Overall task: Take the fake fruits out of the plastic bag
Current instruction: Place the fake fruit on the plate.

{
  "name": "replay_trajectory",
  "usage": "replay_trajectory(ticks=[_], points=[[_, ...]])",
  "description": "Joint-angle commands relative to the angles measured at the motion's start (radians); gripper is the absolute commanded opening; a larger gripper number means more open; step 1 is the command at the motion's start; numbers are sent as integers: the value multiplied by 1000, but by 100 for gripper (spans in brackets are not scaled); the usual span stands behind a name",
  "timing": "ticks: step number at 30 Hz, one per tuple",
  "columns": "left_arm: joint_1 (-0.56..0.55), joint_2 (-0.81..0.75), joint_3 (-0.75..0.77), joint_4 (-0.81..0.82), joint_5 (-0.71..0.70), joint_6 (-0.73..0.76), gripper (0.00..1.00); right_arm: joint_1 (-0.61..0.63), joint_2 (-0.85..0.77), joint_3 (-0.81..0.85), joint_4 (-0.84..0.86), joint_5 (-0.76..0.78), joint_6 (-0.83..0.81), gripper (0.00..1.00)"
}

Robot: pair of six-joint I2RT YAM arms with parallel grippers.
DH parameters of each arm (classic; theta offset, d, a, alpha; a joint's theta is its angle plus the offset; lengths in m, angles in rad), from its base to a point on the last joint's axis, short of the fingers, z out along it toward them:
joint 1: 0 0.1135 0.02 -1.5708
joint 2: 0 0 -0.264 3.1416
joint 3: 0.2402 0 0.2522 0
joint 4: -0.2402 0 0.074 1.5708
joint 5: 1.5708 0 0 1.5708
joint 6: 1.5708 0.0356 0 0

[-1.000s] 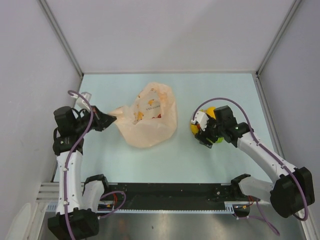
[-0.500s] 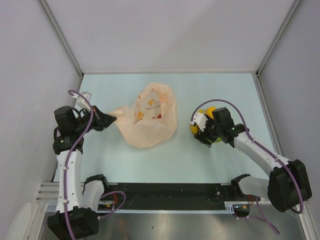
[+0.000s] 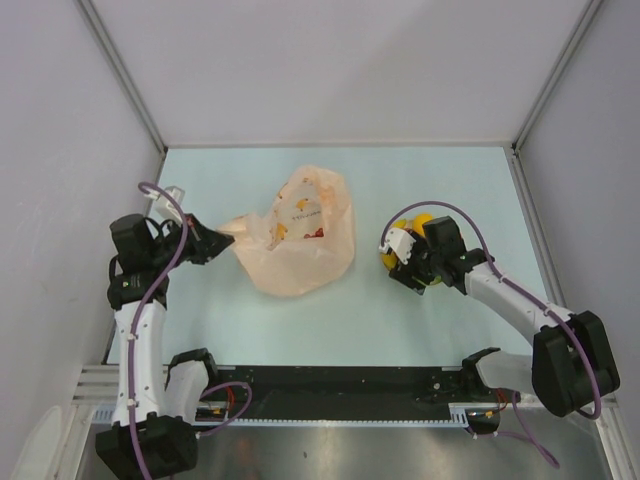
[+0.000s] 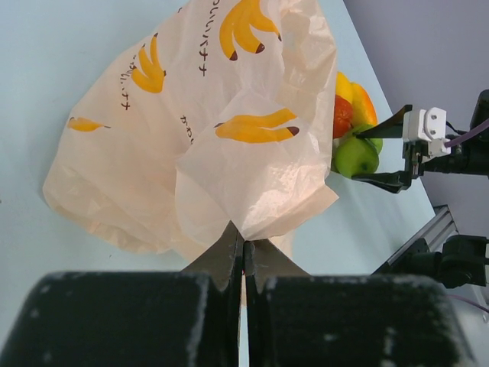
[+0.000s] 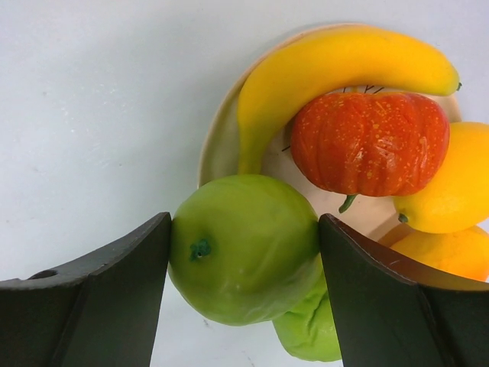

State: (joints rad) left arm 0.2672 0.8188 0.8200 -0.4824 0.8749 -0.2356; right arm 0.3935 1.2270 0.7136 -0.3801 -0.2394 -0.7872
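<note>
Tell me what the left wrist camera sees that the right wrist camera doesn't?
Only the left wrist view shows the bag, pinched in the shut left gripper. Only the right wrist view shows the plate and the whole banana. Both show the apple held in the right gripper, with the red fruit beside it.

Pale blue-green table [image 3: 300, 330]: matte, plain. Round cream plate [image 5: 216, 149] lies flat on table's right part; thin dark drawn lines on its face, mostly covered. Grey walls [image 3: 340, 70] on three sides. Aluminium posts [image 3: 125, 78] at far corners. Black rail [image 3: 340, 385] runs along table's near edge.
</note>
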Motion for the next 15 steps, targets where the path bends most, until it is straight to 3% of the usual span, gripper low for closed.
replay_trajectory(ticks=[1,9,13,15], points=[[10,-17,-9,13,12,9,0,-4,6,-3,47,26,-6,51],[10,-15,-22,39,18,-14,0,-4,-18,-5,38,58,6,62],[10,-12,-31,48,19,-27,0,-2,-44,-3,23,58,19,86],[10,-12,-35,53,24,-31,0,1,-53,-5,20,66,25,87]])
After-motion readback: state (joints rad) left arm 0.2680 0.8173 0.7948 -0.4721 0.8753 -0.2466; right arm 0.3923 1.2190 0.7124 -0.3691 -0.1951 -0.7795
